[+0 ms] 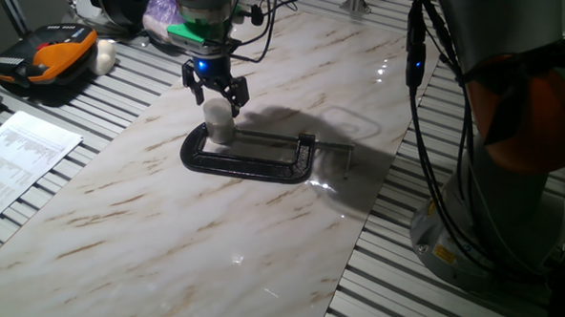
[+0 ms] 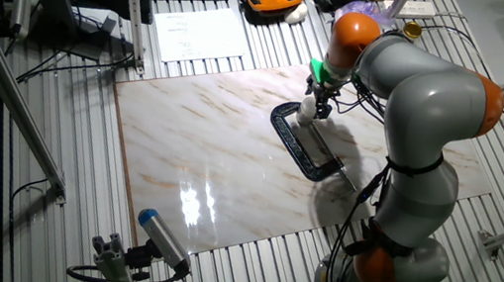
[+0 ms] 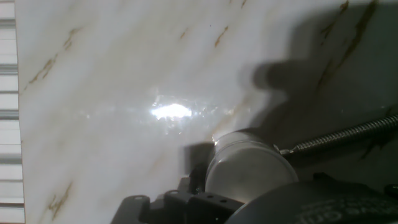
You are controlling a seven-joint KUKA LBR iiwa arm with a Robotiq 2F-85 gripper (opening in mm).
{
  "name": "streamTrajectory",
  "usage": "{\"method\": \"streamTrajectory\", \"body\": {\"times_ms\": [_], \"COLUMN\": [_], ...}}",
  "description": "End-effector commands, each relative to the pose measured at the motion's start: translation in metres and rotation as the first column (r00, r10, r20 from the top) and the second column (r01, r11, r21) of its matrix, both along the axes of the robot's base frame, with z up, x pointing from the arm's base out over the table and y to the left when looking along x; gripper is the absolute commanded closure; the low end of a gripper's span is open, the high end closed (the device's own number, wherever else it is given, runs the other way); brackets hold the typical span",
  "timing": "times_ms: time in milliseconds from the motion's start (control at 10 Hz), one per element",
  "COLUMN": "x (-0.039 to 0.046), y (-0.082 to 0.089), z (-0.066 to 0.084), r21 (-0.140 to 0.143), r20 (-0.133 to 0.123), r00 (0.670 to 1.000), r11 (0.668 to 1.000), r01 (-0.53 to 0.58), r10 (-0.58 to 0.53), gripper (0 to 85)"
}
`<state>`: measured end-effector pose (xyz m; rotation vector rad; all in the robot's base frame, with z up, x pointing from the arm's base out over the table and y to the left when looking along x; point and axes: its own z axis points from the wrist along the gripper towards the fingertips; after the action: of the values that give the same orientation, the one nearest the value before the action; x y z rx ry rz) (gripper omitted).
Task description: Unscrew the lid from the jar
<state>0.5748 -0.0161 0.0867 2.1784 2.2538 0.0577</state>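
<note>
Below me stands the small clear cylindrical jar (image 1: 219, 129), upright on the marble slab with whitish contents in its lower part, sitting at the left end of the black C-clamp's frame. Its small round translucent whitish plastic lid (image 1: 216, 109) sits flat on top, about as wide as the jar. In my hand view the lid (image 3: 249, 168) fills the lower middle, a pale round disc.
</note>
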Motion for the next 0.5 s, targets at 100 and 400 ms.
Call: {"method": "streamTrajectory", "body": {"times_ms": [100,400], "x": [-0.0004,-0.0009], "y": [-0.0001,-0.0002], "z": [0.0007,0.0015], "r21": [-0.001,-0.005], "r20": [0.000,-0.001], "r00": [1.000,1.000], "r11": [1.000,1.000], "r01": [-0.005,-0.012], "r10": [0.005,0.012], "gripper": [17.0,17.0]}}
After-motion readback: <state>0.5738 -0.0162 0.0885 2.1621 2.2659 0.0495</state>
